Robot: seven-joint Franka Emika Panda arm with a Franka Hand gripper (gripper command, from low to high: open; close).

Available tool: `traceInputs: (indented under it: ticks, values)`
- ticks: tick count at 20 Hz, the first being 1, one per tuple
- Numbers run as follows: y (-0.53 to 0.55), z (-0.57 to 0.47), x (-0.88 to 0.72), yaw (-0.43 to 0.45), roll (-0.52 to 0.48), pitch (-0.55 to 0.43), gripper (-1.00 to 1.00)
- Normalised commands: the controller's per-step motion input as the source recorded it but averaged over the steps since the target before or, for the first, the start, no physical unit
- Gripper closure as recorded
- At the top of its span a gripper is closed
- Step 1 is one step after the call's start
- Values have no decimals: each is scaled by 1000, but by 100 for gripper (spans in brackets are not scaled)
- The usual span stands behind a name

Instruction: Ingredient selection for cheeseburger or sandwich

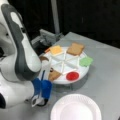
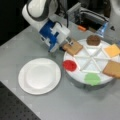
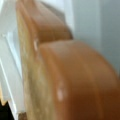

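The ingredients lie in a white divided tray (image 2: 91, 58). In a front view my gripper (image 2: 68, 43) is at the edge of a bread square (image 2: 73, 47) that overhangs the tray's rim on the arm's side; this bread (image 3: 75, 80) fills the wrist view. Around the tray lie the patty (image 2: 93, 40), cheese square (image 2: 112, 50), another bread square (image 2: 113, 68), green square (image 2: 92, 78) and red disc (image 2: 69, 65). Seen from the opposite side, the arm partly hides the near bread (image 1: 53, 75) and patty (image 1: 43, 58). No cheeseburger or sandwich is in view.
A white paper plate (image 2: 39, 75) (image 1: 76, 107) lies on the grey table beside the tray, with nothing on it. Grey metal hardware (image 2: 87, 15) stands behind the tray at the table's back edge. My arm's bulky white links (image 1: 20, 57) lean over the tray's side.
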Motion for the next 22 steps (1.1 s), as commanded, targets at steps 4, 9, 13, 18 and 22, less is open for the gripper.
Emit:
traceInputs:
  ticks: [4, 9, 13, 18, 22]
  values:
    - [-47, 44, 2, -2, 216, -78, -100]
    - [23, 20, -12, -5, 183, -96, -100]
    - [101, 1, -44, -22, 164, -109, -100]
    - [125, -2, -66, -41, 156, -122, -100]
    - [98, 46, -66, -60, 115, -123, -100]
